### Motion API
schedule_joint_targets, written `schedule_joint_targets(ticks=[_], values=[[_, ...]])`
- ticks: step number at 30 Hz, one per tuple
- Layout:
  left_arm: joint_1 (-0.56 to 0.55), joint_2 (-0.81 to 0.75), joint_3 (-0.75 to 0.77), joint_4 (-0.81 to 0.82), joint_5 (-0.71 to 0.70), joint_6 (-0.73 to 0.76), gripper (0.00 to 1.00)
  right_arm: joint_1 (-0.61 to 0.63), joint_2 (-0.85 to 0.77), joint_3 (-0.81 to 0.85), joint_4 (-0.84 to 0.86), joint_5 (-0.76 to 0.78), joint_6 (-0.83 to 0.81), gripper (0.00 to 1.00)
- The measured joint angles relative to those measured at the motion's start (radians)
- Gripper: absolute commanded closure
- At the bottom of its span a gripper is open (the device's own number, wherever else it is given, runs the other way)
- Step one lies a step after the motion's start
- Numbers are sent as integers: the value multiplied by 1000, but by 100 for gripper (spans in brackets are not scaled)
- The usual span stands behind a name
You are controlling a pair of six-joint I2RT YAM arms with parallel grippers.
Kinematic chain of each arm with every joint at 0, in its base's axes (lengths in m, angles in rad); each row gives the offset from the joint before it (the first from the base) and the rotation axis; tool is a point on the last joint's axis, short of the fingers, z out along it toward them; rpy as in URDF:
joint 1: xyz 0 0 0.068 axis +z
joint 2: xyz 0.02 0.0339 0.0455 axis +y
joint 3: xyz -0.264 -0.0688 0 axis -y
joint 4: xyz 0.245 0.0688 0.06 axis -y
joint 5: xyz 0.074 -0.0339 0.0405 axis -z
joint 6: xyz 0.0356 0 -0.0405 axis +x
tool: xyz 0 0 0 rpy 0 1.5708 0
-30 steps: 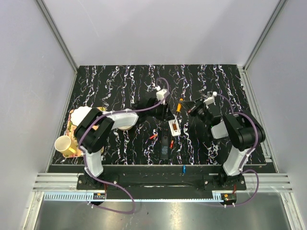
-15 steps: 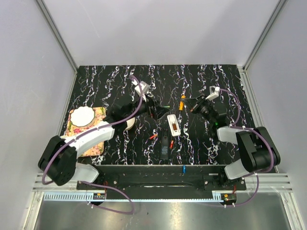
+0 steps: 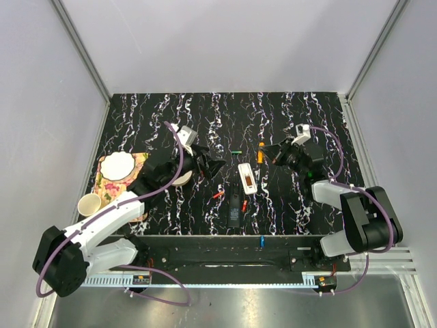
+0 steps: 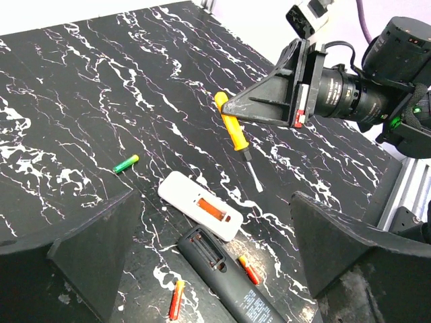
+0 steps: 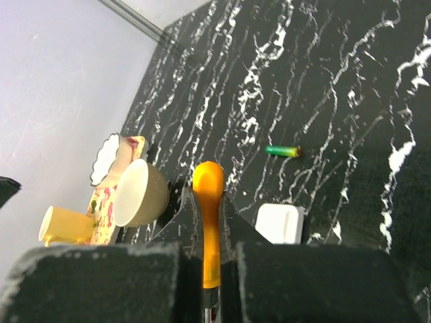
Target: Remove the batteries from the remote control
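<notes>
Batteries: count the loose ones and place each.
4: green battery beyond the white remote, orange batteries either side of the black remote, blue battery at the near edge. More may hide in the remotes.

a black tabletop veined with white marble-like streaks [image 3: 157,116] filled the middle of the top view. plain pale grey-lavender panels closed it in: a back wall [image 3: 225,41] at 12 o'clock, a left wall [image 3: 41,123] at 9 o'clock and a right wall [image 3: 403,102] at 3 o'clock. slim aluminium frame posts [image 3: 78,48] ran along the seams at 11 and 1 o'clock. at 6 o'clock a silver slotted aluminium rail [image 3: 82,258] edged the table, with a brushed grey metal surface [image 3: 225,307] below it. the light was soft, and faint shadows fell across the back wall. in the right wrist view, a metal strip [image 5: 135,20] lined the foot of the left wall.
</notes>
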Motion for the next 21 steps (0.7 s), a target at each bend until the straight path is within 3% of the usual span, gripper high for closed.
schedule_joint_targets(ticks=[15, 18, 21], values=[[0, -128, -48, -48, -58, 0, 1, -32, 82, 15, -269, 108, -49, 100], [0, -152, -64, -52, -77, -4, 1, -32, 85, 18, -309, 126, -62, 90], [0, -161, -67, -59, -92, -10, 1, -33, 101, 33, -340, 134, -75, 70]])
